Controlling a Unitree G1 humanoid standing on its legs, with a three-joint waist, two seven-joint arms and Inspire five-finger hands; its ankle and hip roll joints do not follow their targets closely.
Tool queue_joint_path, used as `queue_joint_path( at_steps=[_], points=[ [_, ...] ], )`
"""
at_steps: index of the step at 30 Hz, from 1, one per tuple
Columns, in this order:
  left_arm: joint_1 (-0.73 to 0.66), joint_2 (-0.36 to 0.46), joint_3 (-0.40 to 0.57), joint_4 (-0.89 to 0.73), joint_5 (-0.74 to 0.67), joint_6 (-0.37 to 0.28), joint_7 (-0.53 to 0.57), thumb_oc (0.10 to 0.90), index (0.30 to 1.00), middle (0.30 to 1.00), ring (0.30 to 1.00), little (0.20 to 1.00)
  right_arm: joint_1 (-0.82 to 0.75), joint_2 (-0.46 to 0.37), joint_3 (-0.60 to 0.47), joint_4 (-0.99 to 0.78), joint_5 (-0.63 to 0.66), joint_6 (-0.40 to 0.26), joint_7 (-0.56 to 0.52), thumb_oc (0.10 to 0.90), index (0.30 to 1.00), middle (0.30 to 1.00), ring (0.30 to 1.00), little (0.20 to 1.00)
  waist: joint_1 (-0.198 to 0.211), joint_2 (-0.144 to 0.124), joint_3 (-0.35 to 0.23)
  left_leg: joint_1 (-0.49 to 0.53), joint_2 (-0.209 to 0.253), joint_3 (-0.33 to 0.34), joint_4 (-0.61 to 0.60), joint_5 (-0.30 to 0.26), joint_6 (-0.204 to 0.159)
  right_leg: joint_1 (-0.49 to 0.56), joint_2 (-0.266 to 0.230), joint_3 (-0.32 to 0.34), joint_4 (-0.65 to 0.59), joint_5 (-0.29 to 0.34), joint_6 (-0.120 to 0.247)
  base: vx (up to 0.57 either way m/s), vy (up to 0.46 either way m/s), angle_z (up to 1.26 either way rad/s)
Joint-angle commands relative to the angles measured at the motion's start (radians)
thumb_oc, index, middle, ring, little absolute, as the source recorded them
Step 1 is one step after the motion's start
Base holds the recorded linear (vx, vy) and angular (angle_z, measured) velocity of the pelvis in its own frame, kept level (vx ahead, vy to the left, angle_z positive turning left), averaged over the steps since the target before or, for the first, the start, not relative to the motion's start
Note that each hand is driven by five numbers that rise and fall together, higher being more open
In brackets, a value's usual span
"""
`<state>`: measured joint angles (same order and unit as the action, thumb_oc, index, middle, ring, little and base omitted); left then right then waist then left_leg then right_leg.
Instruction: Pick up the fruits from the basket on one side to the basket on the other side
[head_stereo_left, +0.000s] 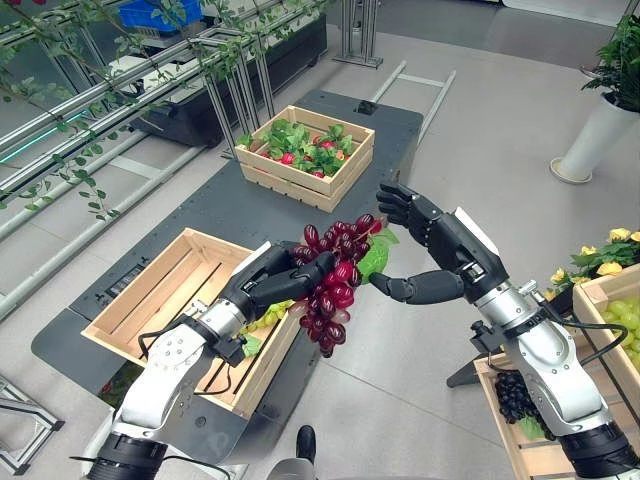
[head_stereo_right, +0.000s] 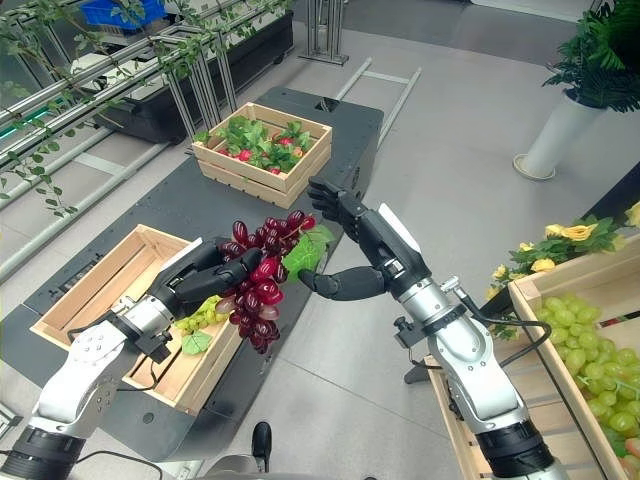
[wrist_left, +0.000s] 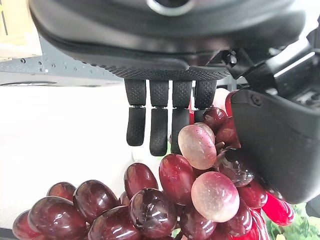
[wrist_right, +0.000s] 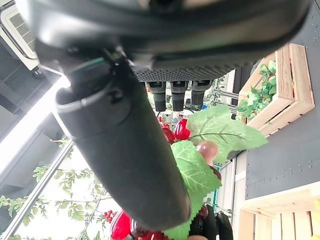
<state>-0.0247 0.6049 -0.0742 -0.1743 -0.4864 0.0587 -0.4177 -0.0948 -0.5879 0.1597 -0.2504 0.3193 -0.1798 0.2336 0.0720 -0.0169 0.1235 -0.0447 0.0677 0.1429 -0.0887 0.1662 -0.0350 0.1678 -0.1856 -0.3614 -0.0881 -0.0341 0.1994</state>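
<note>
- My arms are silver-grey metal shells, rounded, with small dark screws along the forearms.
- My left hand (head_stereo_left: 275, 283) is black, with segmented fingers.
- My right hand (head_stereo_left: 430, 235) is black too, carrying a white panel on its back.

Counting now — one bunch of red grapes (head_stereo_left: 335, 275) mid-frame, two robot hands, left hand (head_stereo_left: 275, 280) and right hand (head_stereo_left: 415, 225). Wooden crates: one at lower left (head_stereo_left: 150, 300), one at upper centre (head_stereo_left: 305, 155), perhaps two more at the right edge (head_stereo_right: 560, 300).
</note>
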Motion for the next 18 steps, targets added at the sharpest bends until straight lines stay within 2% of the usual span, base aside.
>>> queue_joint_path(
  at_steps=[1, 8, 13, 18],
  points=[
    [-0.131, 0.007, -0.013, 0.007, -0.095, -0.090, -0.038, 0.400, 0.300, 0.300, 0.300, 0.300, -0.094, -0.049, -0.013, -0.079, -0.002, -0.153, -0.011, 0.800, 0.900, 0.900, 0.900, 0.900, 0.006, 0.008, -0.133, 0.097, 0.023, -0.005, 0.001, -0.145, -0.030, -0.074, -0.011, 0.025, 0.006, 0.095, -0.040, 0.00, 0.000, 0.00],
    [-0.150, 0.016, -0.035, -0.015, -0.119, -0.087, -0.065, 0.400, 0.300, 0.300, 0.300, 0.300, -0.108, -0.069, 0.011, -0.086, 0.000, -0.138, 0.013, 0.800, 0.900, 0.900, 0.900, 0.900, 0.006, 0.008, -0.134, 0.098, 0.022, -0.005, 0.001, -0.146, -0.029, -0.074, -0.013, 0.025, 0.007, 0.095, -0.039, 0.00, 0.000, 0.00],
    [-0.160, 0.008, -0.042, -0.037, -0.151, -0.092, -0.063, 0.400, 0.300, 0.300, 0.300, 0.300, -0.110, -0.089, 0.037, -0.083, -0.017, -0.118, 0.086, 0.800, 0.900, 0.900, 0.900, 0.900, 0.006, 0.005, -0.136, 0.100, 0.021, -0.005, 0.001, -0.145, -0.029, -0.072, -0.013, 0.026, 0.008, 0.096, -0.038, 0.00, 0.000, 0.00],
    [-0.171, 0.000, -0.049, -0.051, -0.168, -0.073, -0.055, 0.400, 0.300, 0.300, 0.300, 0.300, -0.119, -0.096, 0.053, -0.085, -0.010, -0.114, 0.112, 0.800, 0.900, 0.900, 0.900, 0.900, 0.005, 0.001, -0.138, 0.099, 0.022, -0.007, 0.001, -0.145, -0.030, -0.073, -0.013, 0.025, 0.008, 0.097, -0.037, 0.00, 0.000, 0.00]
  ],
)
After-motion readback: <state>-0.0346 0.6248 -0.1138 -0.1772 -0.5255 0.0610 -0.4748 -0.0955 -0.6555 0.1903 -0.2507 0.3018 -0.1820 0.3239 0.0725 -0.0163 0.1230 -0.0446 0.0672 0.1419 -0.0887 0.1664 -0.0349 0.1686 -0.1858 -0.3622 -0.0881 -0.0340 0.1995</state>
